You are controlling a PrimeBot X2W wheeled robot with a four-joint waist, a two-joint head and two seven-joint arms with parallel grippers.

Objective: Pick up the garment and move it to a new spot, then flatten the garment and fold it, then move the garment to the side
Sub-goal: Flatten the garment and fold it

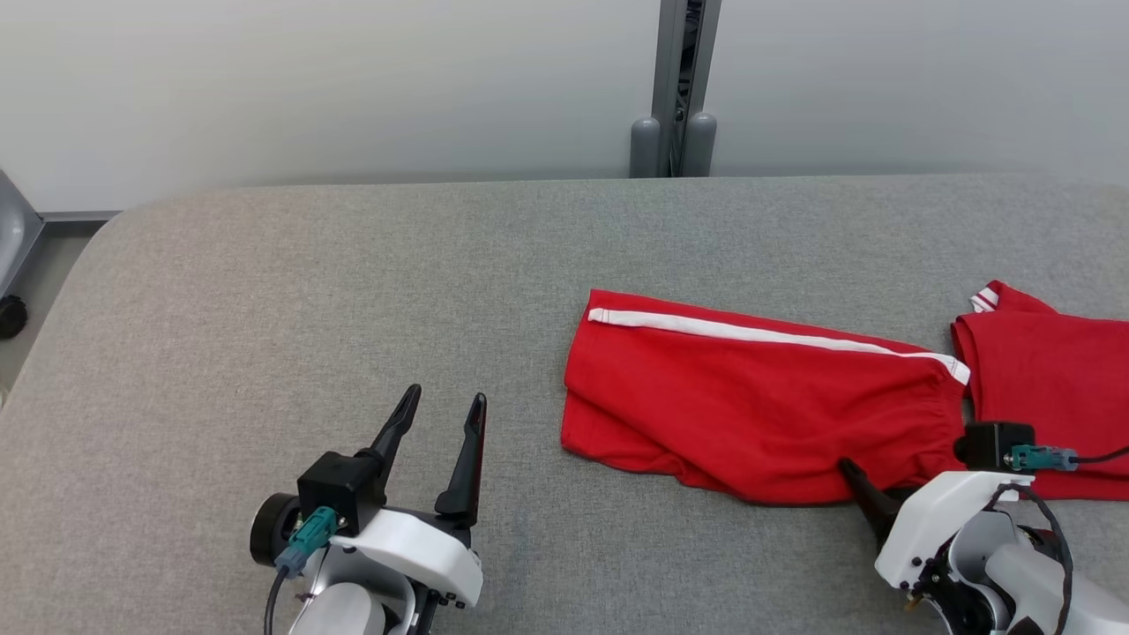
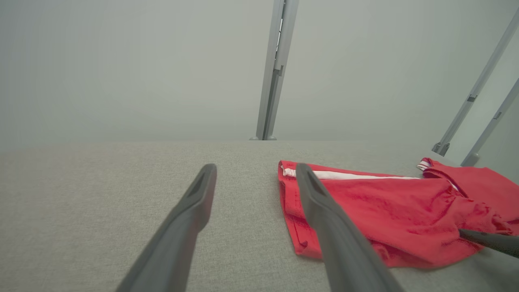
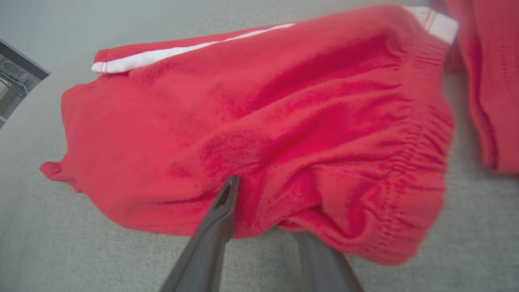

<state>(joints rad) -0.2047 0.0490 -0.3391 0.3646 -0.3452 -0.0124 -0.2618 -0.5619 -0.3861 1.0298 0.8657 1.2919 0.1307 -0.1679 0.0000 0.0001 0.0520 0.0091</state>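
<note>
The left pincer (image 1: 445, 393) is spread wide. The right pincer (image 3: 263, 207) looks parted, one finger over the red shorts (image 1: 750, 406), one under.

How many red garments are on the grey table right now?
2. The striped red garment lies right of the middle of the table. The second red garment lies beside it at the head view's right edge, cut off by the frame. More could lie beyond that edge.

The garment (image 1: 758, 414) is bright red with a white stripe (image 1: 758, 332) along one edge, the worktop (image 1: 353, 291) is plain mottled grey fabric, the wall (image 1: 353, 88) is pale grey, and the left gripper (image 1: 445, 404) is white-shelled with dark grey fingers (image 1: 463, 467) and a teal plug (image 1: 313, 529).
</note>
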